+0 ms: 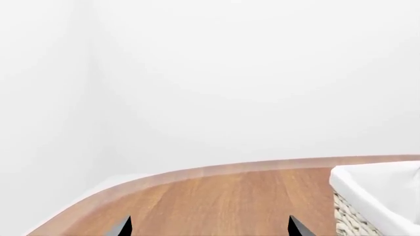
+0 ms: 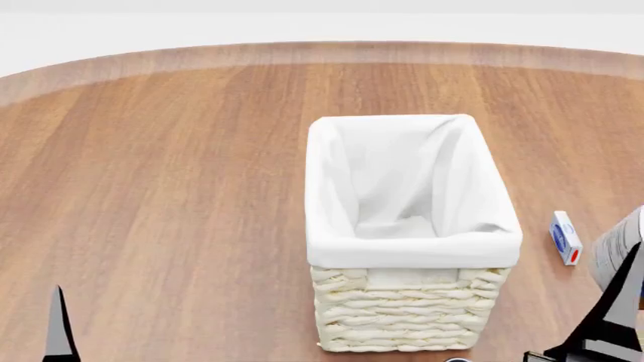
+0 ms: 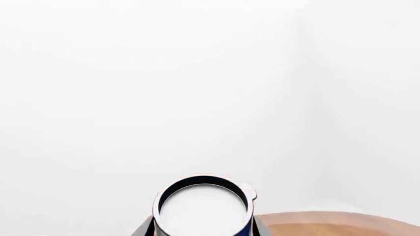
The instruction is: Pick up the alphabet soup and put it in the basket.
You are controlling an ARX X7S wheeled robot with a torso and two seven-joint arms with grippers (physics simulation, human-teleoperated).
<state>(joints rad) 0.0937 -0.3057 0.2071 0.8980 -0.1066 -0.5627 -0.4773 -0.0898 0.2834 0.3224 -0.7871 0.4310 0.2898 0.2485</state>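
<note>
The alphabet soup (image 3: 204, 209) shows end-on in the right wrist view, with a white top and a blue side, lifted off the table. My right gripper (image 3: 203, 230) is shut on it, one finger on each side. In the head view the can (image 2: 616, 260) is at the far right edge, right of the basket, with a dark finger (image 2: 616, 317) below it. The cream wicker basket (image 2: 412, 245) with a white liner stands mid-table, and nothing shows inside it. My left gripper (image 1: 208, 227) is open and empty over bare wood, with the basket's corner (image 1: 374, 194) beside it.
A small blue-and-white box (image 2: 565, 236) lies on the wooden table (image 2: 181, 188) just right of the basket, close to the held can. The table's curved far edge (image 2: 322, 49) runs along the back, with a white wall behind it.
</note>
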